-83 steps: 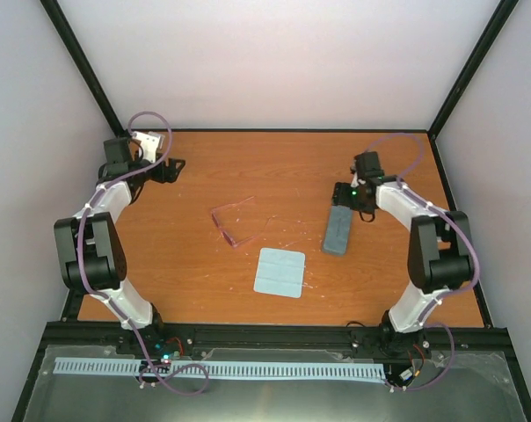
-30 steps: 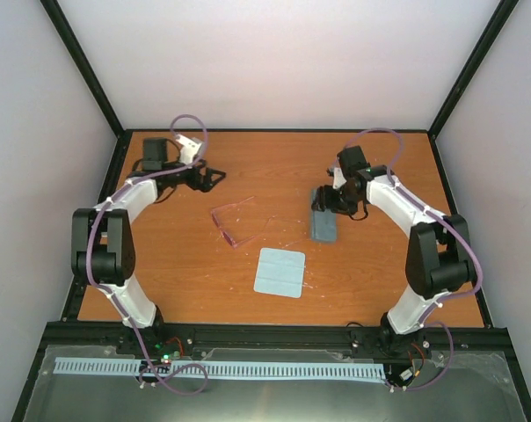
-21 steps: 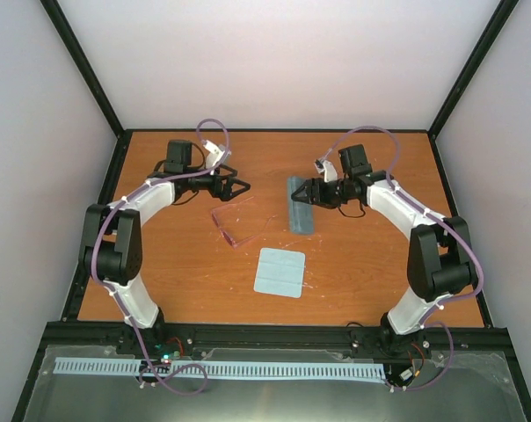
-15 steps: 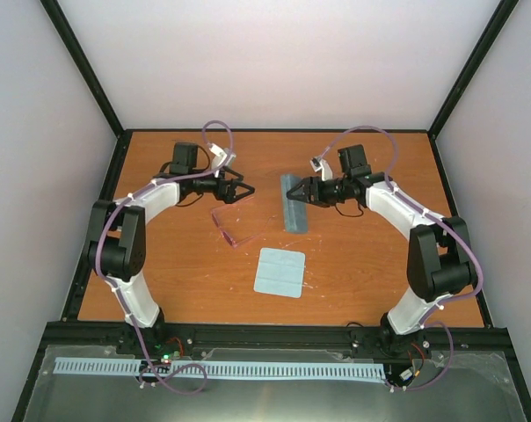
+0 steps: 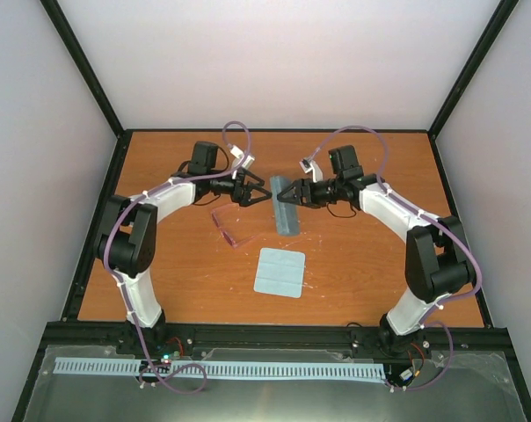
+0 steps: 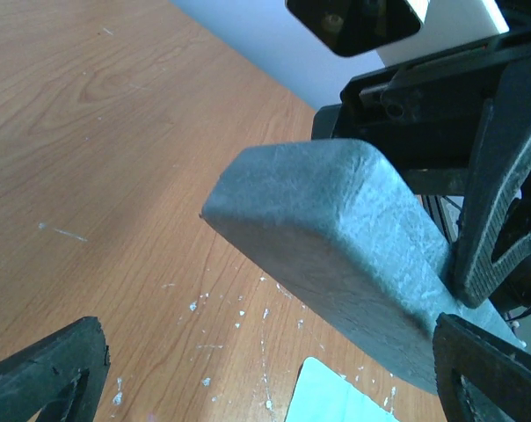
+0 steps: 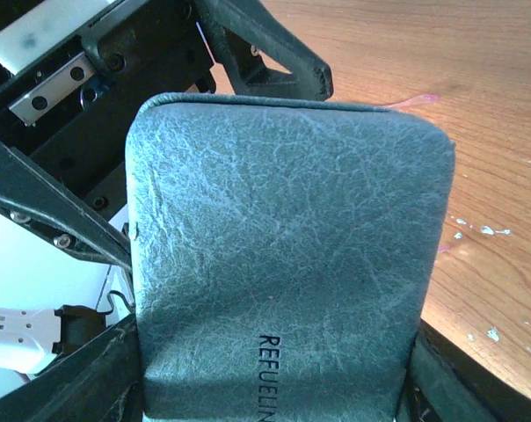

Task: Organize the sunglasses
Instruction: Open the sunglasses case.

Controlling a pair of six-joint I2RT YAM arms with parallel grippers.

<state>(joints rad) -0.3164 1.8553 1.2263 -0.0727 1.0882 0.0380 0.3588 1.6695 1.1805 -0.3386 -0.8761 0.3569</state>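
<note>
The sunglasses (image 5: pixel 234 225), thin pink-purple frame, lie on the table left of centre; a pink tip shows in the right wrist view (image 7: pixel 415 100). My right gripper (image 5: pixel 290 195) is shut on the grey-blue case (image 5: pixel 284 207) and holds it off the table at the middle back. The case fills the right wrist view (image 7: pixel 283 246) between my fingers (image 7: pixel 81 378). My left gripper (image 5: pixel 258 194) is open and empty, pointing at the case's left side. In the left wrist view the case (image 6: pixel 336 237) is just ahead of my spread fingers (image 6: pixel 46 369).
A pale blue square cloth (image 5: pixel 280 272) lies flat in front of the case and sunglasses; its corner shows in the left wrist view (image 6: pixel 331 397). Black frame posts and pale walls enclose the wooden table (image 5: pixel 380 264).
My right gripper has carried the case left from the right side to the middle back. My left gripper has swung right from the far left corner, opened, and now faces the case.
</note>
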